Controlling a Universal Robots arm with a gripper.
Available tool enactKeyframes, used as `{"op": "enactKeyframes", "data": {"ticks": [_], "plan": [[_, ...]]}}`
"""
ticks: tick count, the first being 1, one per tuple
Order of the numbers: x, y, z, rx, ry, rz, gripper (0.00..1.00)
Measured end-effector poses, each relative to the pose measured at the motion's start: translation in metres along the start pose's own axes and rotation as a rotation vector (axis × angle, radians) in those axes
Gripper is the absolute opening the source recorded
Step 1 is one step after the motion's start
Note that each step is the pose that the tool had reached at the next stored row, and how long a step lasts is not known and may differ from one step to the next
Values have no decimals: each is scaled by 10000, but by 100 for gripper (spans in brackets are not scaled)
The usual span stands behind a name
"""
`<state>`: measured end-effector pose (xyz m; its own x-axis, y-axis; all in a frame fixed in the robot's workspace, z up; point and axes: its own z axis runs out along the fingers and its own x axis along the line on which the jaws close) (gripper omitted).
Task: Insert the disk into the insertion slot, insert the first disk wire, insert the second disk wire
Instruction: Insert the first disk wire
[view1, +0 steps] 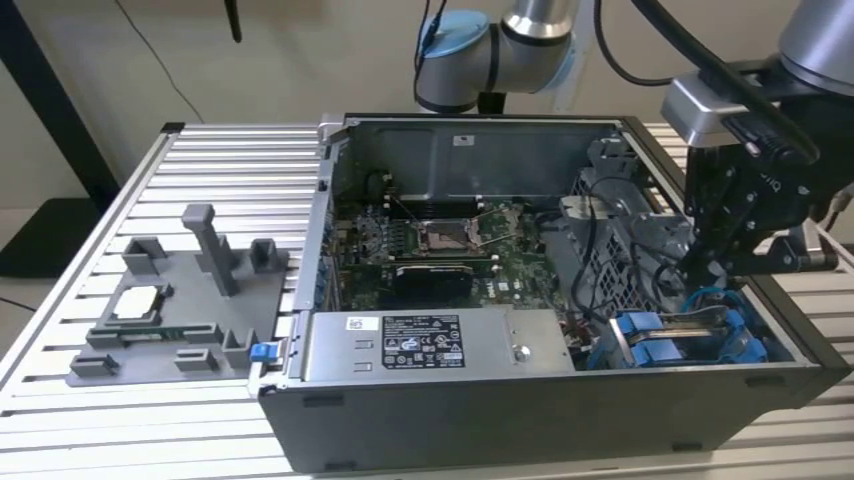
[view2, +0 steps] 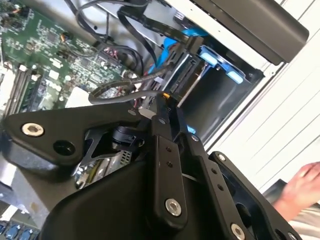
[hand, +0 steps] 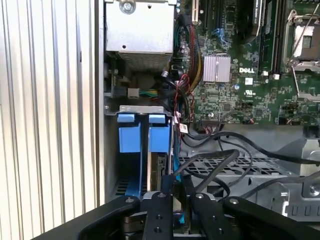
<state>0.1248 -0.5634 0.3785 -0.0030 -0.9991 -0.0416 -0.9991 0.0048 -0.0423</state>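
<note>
Pincer (view1: 697, 272), closed on the end of a black disk wire (hand: 205, 160), hangs over the drive bay at the 4 o'clock corner of the open computer case (view1: 534, 420), where the disk (view1: 674, 340) sits seated in its blue carrier.

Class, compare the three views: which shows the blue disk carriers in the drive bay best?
The first wrist view: the blue disk carriers stand side by side in the bay, facing the camera. The exterior view shows them obliquely in the case corner among cables. The second wrist view shows their blue ends beyond cables.
</note>
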Motion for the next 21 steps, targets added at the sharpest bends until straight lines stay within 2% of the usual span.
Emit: {"op": "enactKeyframes", "data": {"ticks": [3,5,7,21], "plan": [[0,-12,11,1,239,-8,0],[2,-22,24,2,341,-10,0],[1,-30,36,1,398,-10,0],[1,-36,45,-6,416,-12,0]]}}
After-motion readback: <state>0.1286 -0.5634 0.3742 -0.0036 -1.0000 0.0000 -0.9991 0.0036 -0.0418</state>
